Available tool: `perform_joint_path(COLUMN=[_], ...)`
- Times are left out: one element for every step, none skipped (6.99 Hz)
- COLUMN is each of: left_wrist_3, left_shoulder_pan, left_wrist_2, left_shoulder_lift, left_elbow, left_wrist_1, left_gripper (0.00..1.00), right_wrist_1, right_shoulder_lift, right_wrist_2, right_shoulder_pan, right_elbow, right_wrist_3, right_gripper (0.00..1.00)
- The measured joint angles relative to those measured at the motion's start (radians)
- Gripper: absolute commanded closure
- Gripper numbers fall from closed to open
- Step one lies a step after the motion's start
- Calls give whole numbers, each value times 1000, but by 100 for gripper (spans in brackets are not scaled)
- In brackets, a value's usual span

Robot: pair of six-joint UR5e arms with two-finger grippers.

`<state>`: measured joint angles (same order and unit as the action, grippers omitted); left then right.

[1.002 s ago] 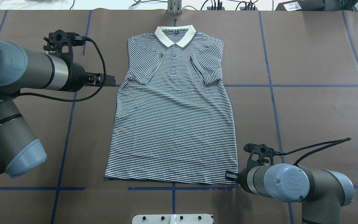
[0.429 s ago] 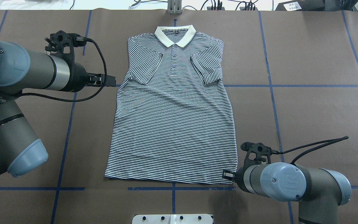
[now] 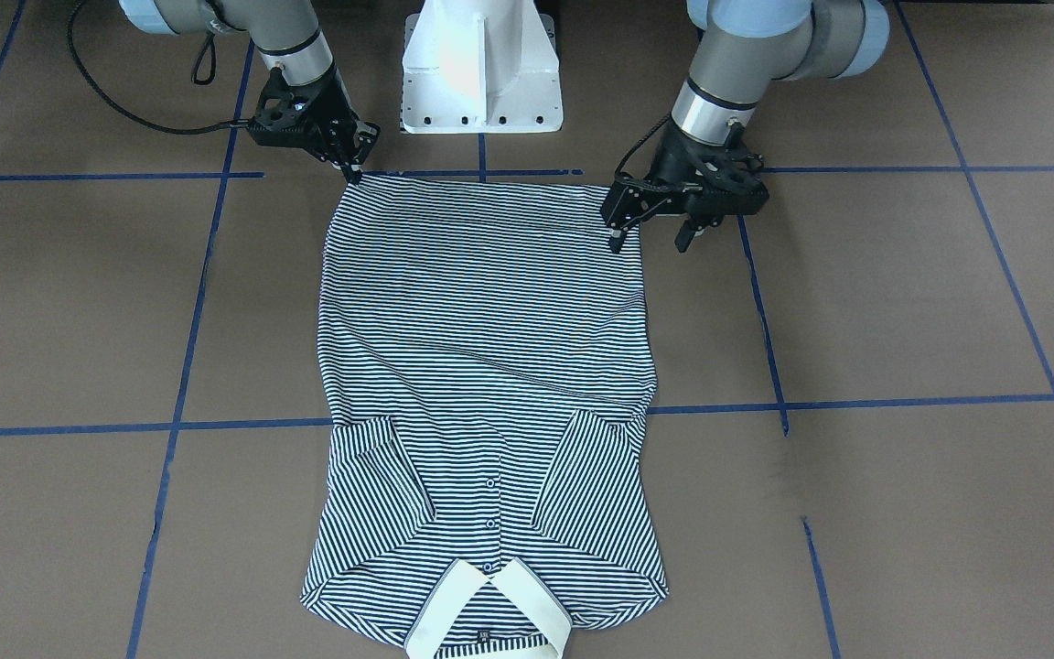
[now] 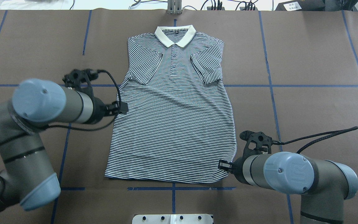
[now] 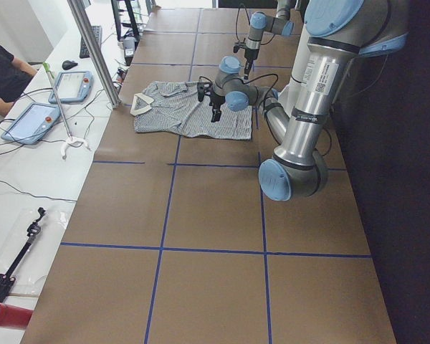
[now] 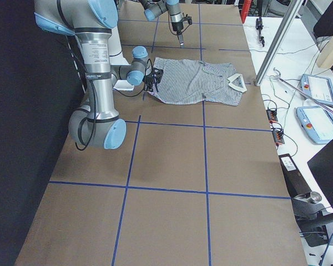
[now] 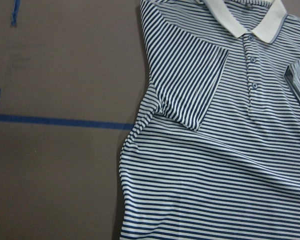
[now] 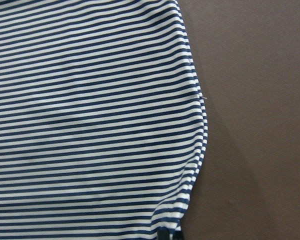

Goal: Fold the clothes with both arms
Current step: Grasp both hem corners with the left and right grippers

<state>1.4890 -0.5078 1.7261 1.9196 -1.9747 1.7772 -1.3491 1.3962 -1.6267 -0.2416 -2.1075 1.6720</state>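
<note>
The striped polo shirt [image 4: 172, 124] lies flat and face up on the brown table, collar [image 4: 175, 35] away from me and both sleeves folded inward. My left gripper [image 4: 121, 109] hovers open over the shirt's [image 3: 481, 348] left side edge, its fingers [image 3: 616, 240] spread apart in the front-facing view. My right gripper [image 3: 351, 176] is shut on the hem corner at the bottom right [image 4: 223, 165]. The cloth [image 8: 190, 170] is slightly bunched there. The left wrist view holds a folded sleeve [image 7: 190, 80] and the button placket.
The white pedestal base [image 3: 481, 64] stands just behind the hem. Blue tape lines [image 4: 306, 86] grid the brown table. An aluminium post [image 4: 174, 7] rises beyond the collar. A person [image 5: 0, 72] and tablets [image 5: 32, 122] are at a side bench.
My left gripper has swung from beside the left sleeve back toward me to the shirt's mid side edge. The right gripper has moved inward onto the hem corner, which shifted in and bunched.
</note>
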Motion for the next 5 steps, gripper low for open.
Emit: perform_joint_path(left_wrist_3=[141,254,324,360,376], left_shoulder_pan=[104,184,237,265,279], left_wrist_2=[-71,-113,-141,-160,-168], left_shoulder_lift=[-5,-22,-46,-67,-82], left_elbow=[-6,-11,-15,-19,-20], left_wrist_1=[-63,-102,-117,-123,-124], left_gripper=[2,2,2,3,7], right_wrist_1=[-1,0,0,1,1], right_shoulder_lift=[-3,-5,-8,-9,-9], right_wrist_2=[-1,-1,-1,-1,-1], right_shoulder_pan=[-4,-5,-6,-9,-11], right_elbow=[-12,-17,-19,-20,-20], right_wrist_3=[0,0,0,0,0], right_gripper=[100,100,100,100,100])
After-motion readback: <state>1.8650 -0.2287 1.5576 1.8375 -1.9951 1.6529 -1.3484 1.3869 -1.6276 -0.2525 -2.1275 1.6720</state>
